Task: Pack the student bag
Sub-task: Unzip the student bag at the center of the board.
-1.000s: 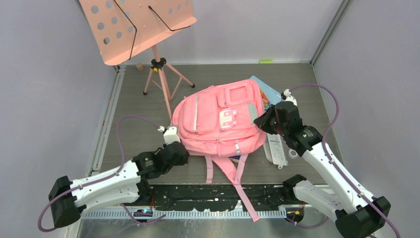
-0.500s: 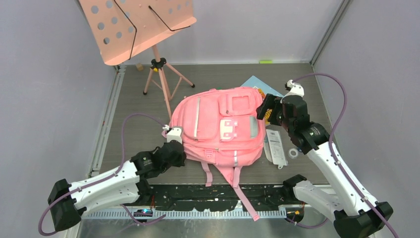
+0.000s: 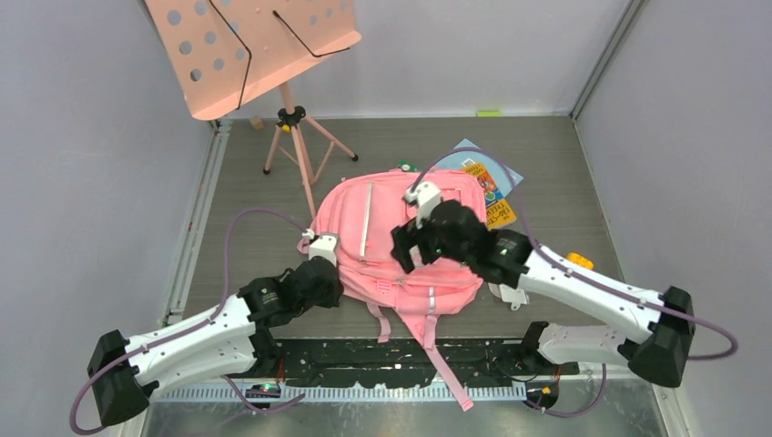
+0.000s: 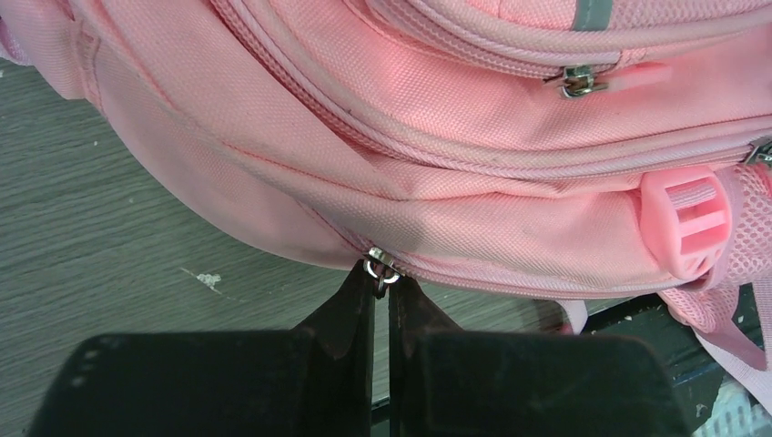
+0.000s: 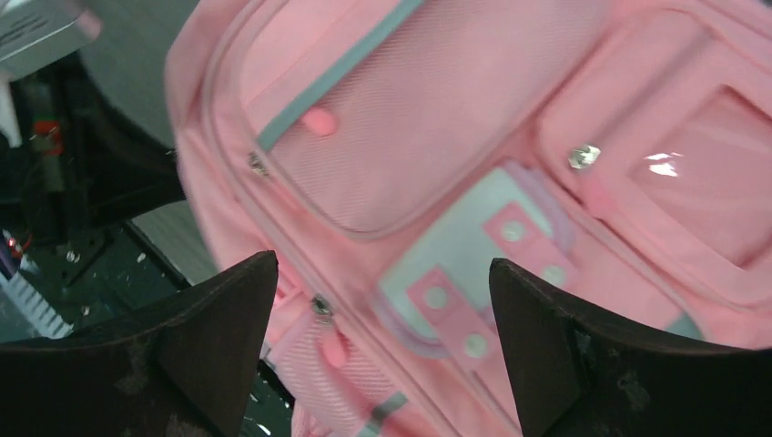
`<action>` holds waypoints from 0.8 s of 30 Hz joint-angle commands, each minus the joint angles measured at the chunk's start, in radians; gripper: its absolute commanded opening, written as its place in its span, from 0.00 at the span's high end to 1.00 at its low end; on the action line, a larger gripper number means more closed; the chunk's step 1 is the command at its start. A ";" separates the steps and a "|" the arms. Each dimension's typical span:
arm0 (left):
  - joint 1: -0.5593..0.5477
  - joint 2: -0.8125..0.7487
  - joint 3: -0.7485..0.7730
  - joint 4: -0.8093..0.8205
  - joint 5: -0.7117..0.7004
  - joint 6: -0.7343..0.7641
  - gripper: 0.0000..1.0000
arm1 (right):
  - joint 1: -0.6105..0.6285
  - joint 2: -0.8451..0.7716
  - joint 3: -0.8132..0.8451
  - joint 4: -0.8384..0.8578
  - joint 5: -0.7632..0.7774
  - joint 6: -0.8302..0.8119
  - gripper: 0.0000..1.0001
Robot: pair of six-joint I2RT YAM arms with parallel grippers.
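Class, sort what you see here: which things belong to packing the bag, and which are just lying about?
Belong to the job: pink bag; books beside it, probably; left pincer, shut on its zip pull; right pincer, open above the bag.
Lying about: music stand; small yellow thing at the right.

r gripper [image 3: 408, 251] over student bag [image 3: 350, 228], l gripper [image 3: 324, 269] beside.

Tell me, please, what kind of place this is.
Probably a robot test cell, not a classroom: plain walls enclose the table, a left arm and a right arm are bolted at its near edge, and a music stand and student bag are set out like props.
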 commanded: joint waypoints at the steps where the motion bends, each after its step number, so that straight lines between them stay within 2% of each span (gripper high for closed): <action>1: 0.003 -0.019 0.049 0.066 0.032 0.010 1.00 | 0.200 0.081 -0.026 0.200 0.132 -0.087 0.09; 4: 0.003 -0.022 0.051 0.074 0.043 0.008 1.00 | 0.330 0.142 -0.055 0.317 0.234 -0.120 0.10; 6: 0.003 -0.027 0.051 0.083 0.051 0.008 1.00 | 0.374 0.179 -0.078 0.383 0.274 -0.130 0.11; 11: 0.003 -0.035 0.047 0.100 0.054 0.005 1.00 | 0.411 0.245 -0.120 0.507 0.281 -0.106 0.12; 14: 0.003 -0.030 0.049 0.106 0.056 0.003 1.00 | 0.433 0.297 -0.120 0.522 0.308 -0.097 0.17; 24: 0.003 -0.027 0.068 0.124 0.061 -0.001 1.00 | 0.525 0.380 -0.138 0.602 0.455 -0.110 0.16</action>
